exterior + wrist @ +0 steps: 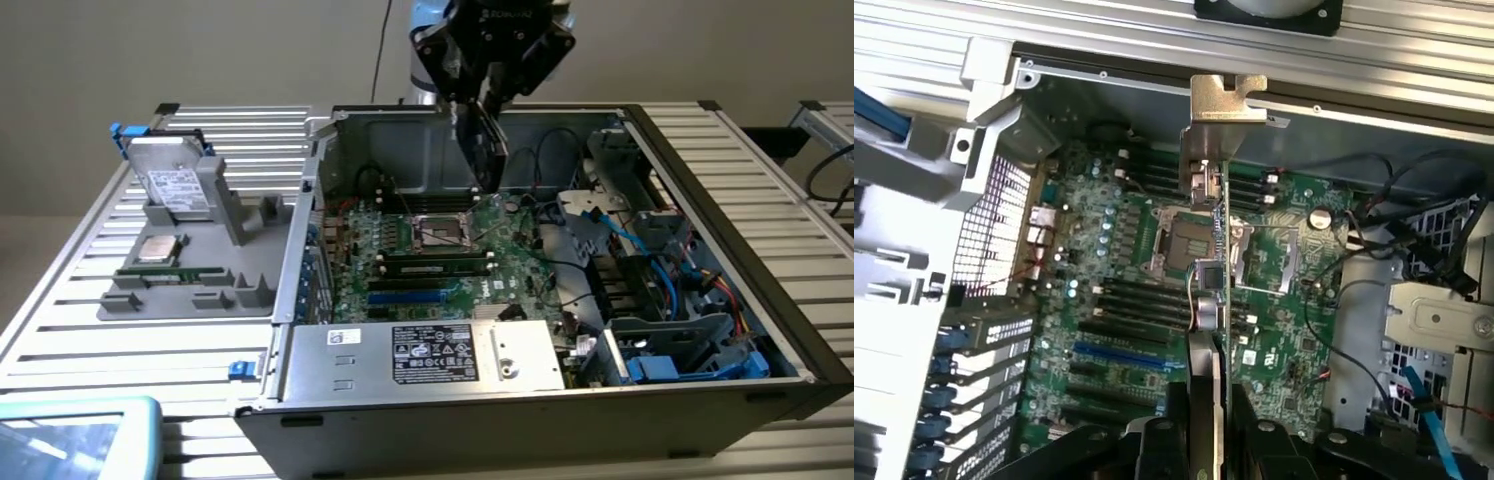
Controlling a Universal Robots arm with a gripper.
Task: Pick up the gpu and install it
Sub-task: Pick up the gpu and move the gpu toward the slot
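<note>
The gpu (478, 145) hangs upright over the open computer case (747, 230), above the motherboard (441, 240). My gripper (483, 98) is shut on its upper edge. In the wrist view the gpu (1215, 255) is seen edge-on, a thin green board with its silver metal bracket (1226, 108) at the far end. It runs out from between my fingers (1198, 395) over the CPU socket (1179, 245). The blue expansion slot (1119, 352) lies on the motherboard (1104, 300) off to one side of the card, and the card is apart from it.
A grey parts tray (247, 285) at the exterior view's left carries a metal drive (174, 185), a CPU (160, 248) and a memory stick (167, 272). Inside the case are the power supply (427, 355), drive cages (667, 330) and loose cables (561, 215).
</note>
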